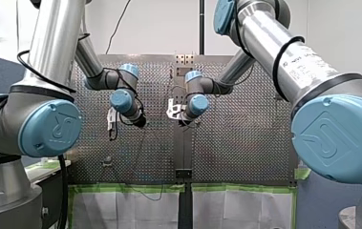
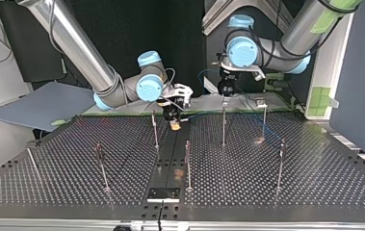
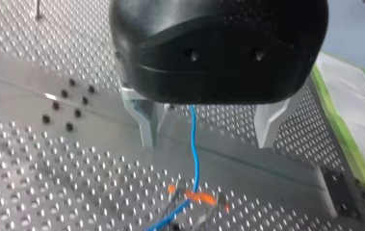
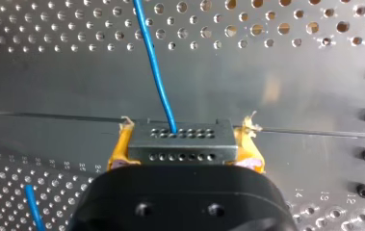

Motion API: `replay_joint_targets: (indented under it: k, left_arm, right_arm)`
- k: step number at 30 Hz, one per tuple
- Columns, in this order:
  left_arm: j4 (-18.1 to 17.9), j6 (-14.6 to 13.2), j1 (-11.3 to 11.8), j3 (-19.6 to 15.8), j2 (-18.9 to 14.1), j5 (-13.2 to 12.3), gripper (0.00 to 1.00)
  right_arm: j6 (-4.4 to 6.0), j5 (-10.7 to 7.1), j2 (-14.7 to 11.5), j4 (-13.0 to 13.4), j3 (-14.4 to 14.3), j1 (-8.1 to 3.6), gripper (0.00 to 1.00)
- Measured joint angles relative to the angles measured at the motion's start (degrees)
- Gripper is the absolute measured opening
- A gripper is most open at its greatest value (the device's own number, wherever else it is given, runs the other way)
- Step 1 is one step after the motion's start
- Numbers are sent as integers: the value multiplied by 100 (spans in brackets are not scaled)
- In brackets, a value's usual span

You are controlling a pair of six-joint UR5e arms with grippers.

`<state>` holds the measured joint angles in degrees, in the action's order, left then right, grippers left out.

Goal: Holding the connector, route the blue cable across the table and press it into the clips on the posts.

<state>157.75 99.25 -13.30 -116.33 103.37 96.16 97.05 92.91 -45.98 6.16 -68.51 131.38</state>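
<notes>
Seen from the top view, my right hand (image 2: 174, 124) comes first, low over the table (image 2: 74, 159) near its far middle. It pinches the connector (image 4: 180, 142) between its yellow pads (image 4: 122, 144), one pad on each short end. A post (image 2: 155, 130) stands just beside this hand at 9 o'clock.

The cable (image 4: 153, 67) leaves the middle of the connector's face. Its long axis runs toward 3 o'clock in the top view, straight for my left hand (image 2: 225, 95). That hand is spread, and its metal fingers (image 3: 144, 122) stand apart with the cable passing between them, touching neither as far as I can see. A second post (image 2: 223, 127) stands at 6 o'clock from the left hand, close under it.

I judge the coming move turns on this. The right hand owns the connector end, and the slack run between the two hands lies nearest the second post.

Further toward 3 o'clock the cable thins to a faint line by a third post (image 2: 264, 120). I cannot tell whether it sits in any clip. The clips themselves are too small to make out. In the left wrist view the orange shape ahead of the fingers is blurred.
</notes>
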Motion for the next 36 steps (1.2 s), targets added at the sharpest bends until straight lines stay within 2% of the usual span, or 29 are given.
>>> replay_joint_targets:
  k: [6, 17, 30, 36]
  left_arm:
    - [-294, 203, -164, -6, 68, -64, 100]
    - [-679, 431, -350, 257, 496, -43, 100]
    - [-738, 680, -481, 541, 538, -25, 100]
    - [-595, 685, -548, 796, 735, -1, 100]
  right_arm:
    - [-4, -7, -3, -7, 0, 14, 0]
    - [0, -17, -173, -102, 0, 29, 0]
    - [0, -17, -232, -179, -70, 35, 0]
    - [9, -17, -233, -178, -75, 35, 0]
